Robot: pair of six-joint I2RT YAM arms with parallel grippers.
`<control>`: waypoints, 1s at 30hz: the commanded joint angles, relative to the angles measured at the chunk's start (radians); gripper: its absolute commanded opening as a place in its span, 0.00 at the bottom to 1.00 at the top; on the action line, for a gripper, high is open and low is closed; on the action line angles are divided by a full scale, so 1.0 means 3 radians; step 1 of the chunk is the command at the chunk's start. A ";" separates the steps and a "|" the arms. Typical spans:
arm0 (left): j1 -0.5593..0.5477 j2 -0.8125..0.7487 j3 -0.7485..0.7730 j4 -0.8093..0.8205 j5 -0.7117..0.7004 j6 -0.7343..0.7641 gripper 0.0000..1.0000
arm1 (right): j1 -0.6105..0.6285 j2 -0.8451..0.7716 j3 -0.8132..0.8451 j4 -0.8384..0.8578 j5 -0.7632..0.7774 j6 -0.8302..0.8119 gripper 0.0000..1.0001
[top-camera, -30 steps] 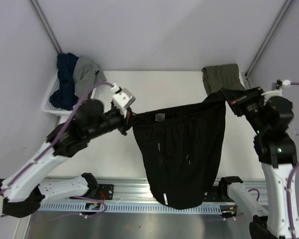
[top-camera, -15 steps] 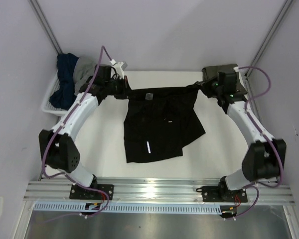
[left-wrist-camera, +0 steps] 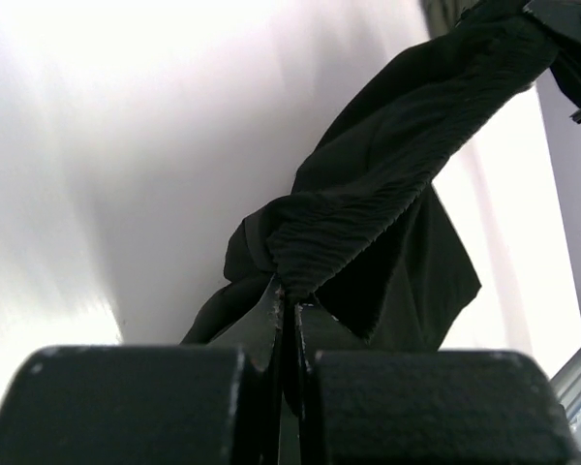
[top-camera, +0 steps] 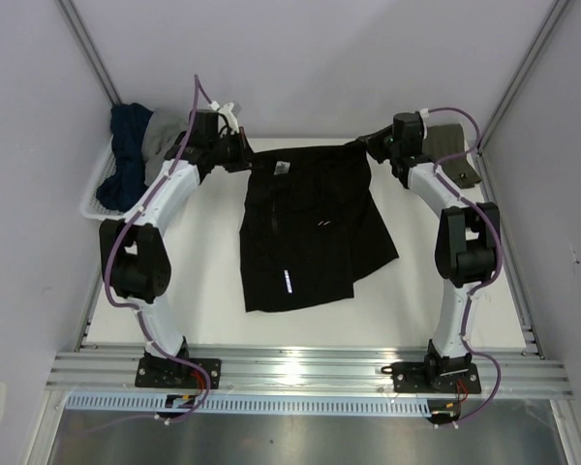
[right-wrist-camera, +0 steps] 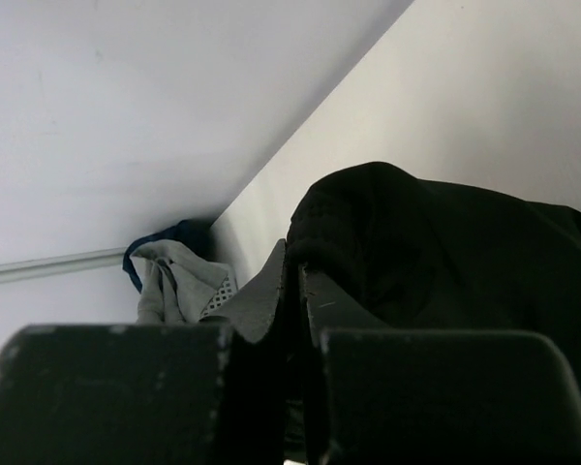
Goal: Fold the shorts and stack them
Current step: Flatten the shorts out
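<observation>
The top view was evenly, softly lit and sharp, with glare on the metal rail point(top-camera: 290, 369) at bottom centre. The left wrist view was blown out at upper left across the surface point(left-wrist-camera: 97, 145); the black shorts point(left-wrist-camera: 387, 194) and left gripper point(left-wrist-camera: 289, 305) showed dark, the gripper blurred.

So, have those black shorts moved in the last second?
Yes. The black shorts have moved toward the far wall: their hem, which overlapped the metal rail, now lies on the table clear of it.
</observation>
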 commanded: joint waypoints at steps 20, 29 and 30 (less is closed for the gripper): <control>-0.0893 -0.3335 -0.1784 0.0525 -0.0227 -0.0132 0.00 | 0.1172 -0.4505 -0.2380 -0.0486 0.1212 -0.0843 0.00; -0.0872 -0.2964 -0.1278 0.0259 -0.0334 0.0001 0.00 | 0.1254 -0.4426 -0.1982 -0.0813 0.1493 -0.0971 0.00; -0.0852 -0.2751 -0.1258 0.0264 -0.0334 0.0011 0.00 | 0.1259 -0.4197 -0.1930 -0.0874 0.1534 -0.0996 0.00</control>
